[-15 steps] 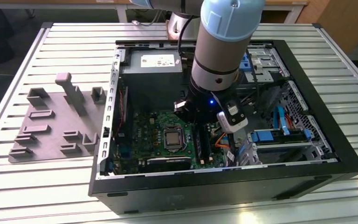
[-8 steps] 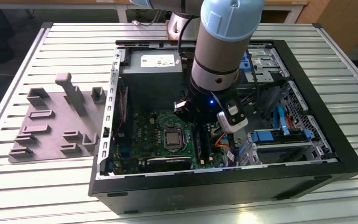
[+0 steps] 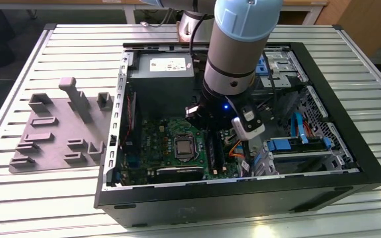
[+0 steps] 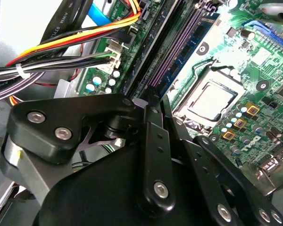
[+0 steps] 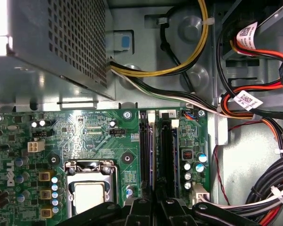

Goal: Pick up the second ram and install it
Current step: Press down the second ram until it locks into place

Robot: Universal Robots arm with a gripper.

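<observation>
1. The claw [image 4: 148, 101] is low inside an open PC case [image 3: 349, 163], its black fingers drawn near together right over the slots [image 5: 166, 150]. They most likely grip something.
2. In both wrist views a thin purplish strip runs out from the fingertips along the slots. It may be the ram [image 4: 177, 49] seen edge-on, standing in or just above a slot; the view is too poor to be sure.
3. On the exterior view's left, a grey tray [image 3: 51, 129] with raised blocks lies on the slatted table [image 3: 78, 39], just beside the case.
4. Inside the case, a grey power supply [image 3: 162, 79] sits at the far side, with the green motherboard [image 3: 154, 144] nearer the camera.
5. The CPU socket [image 3: 184, 147] lies on the board, just beside the slots.
6. The arm [image 3: 233, 54] comes down over the middle of the case.
7. On the exterior view's right, red, orange and black cables [image 3: 238, 148] lie near blue drive bays [image 3: 289, 145].
</observation>
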